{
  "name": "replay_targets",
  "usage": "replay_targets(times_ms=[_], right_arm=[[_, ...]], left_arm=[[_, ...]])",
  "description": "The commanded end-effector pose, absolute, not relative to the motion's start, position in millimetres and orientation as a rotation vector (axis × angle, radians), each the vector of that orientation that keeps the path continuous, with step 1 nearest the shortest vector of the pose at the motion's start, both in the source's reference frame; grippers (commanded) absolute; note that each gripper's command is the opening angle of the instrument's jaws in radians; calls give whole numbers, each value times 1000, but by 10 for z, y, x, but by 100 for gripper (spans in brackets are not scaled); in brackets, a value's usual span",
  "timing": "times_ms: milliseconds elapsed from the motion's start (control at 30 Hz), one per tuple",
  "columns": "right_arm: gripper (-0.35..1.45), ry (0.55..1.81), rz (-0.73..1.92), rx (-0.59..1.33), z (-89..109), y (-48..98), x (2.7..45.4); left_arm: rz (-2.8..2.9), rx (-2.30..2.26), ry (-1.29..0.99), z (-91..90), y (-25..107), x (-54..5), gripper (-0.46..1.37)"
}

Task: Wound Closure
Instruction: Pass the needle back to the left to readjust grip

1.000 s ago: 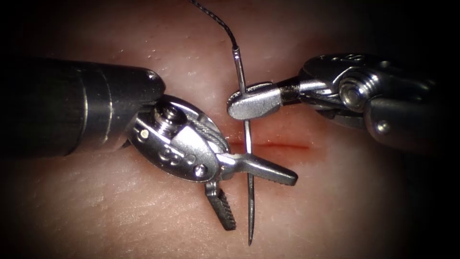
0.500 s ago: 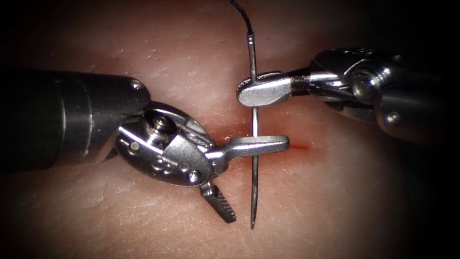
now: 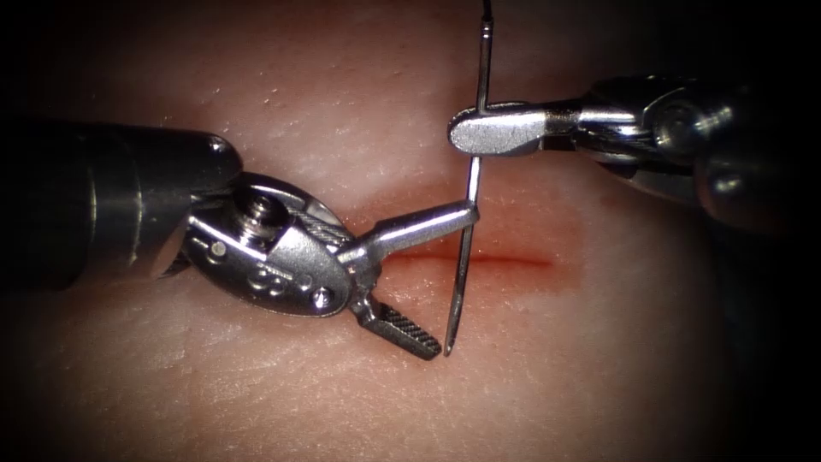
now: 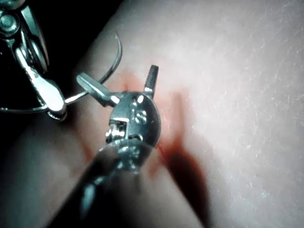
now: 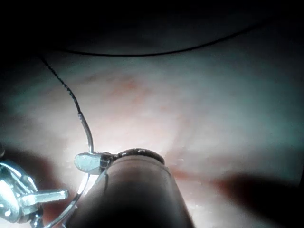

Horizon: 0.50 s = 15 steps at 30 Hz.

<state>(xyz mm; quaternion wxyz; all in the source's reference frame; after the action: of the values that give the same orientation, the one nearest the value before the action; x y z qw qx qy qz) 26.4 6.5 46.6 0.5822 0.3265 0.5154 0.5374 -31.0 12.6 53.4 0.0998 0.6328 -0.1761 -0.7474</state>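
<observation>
Needle [image 3: 466, 248] first: your right tool [image 3: 496, 133] has its jaws clamped on it near the thread end, and it hangs almost upright above the tissue [image 3: 599, 359], crossing over the cut [image 3: 505, 258] with its point low on the near side, not in the tissue. Thread [image 3: 487, 8] leaves the needle's swaged end at the top edge of the endoscope view (in the right wrist view it runs on as a dark line [image 5: 66, 90] away from the needle [image 5: 87, 130] and across the tissue [image 5: 213, 109]).

Your left tool [image 3: 432, 274] comes in from the left with its jaws spread wide and holding nothing. The upper jaw's tip touches or lies just beside the needle's shaft a little above the cut; the lower, toothed jaw lies close to the point, and you cannot tell from above whether it touches.

Seen from the left wrist view, the left tool [image 4: 121, 85] stands open over the reddened cut [image 4: 166, 137], one jaw reaching toward the needle's curve [image 4: 111, 66], which arcs up clear of the tissue [image 4: 237, 71]. Your right tool [image 4: 52, 102] grips that curve near its other end.

Red fluid [image 3: 513, 257] lines the cut, mostly to the needle's right
</observation>
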Motion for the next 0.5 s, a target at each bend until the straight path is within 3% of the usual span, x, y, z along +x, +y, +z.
replay_targets(times_ms=[33,233,500], right_arm=[[-35,1195,1275,738,467,65,264],[-35,1182,1334,672,467,63,264],[-35,1130,1334,529,469,56,265]], left_arm=[[-2212,1877,-540,535,125,-312,100],[-2290,1859,-634,536,126,-313,96],[-2398,1775,-700,533,127,-312,78]])
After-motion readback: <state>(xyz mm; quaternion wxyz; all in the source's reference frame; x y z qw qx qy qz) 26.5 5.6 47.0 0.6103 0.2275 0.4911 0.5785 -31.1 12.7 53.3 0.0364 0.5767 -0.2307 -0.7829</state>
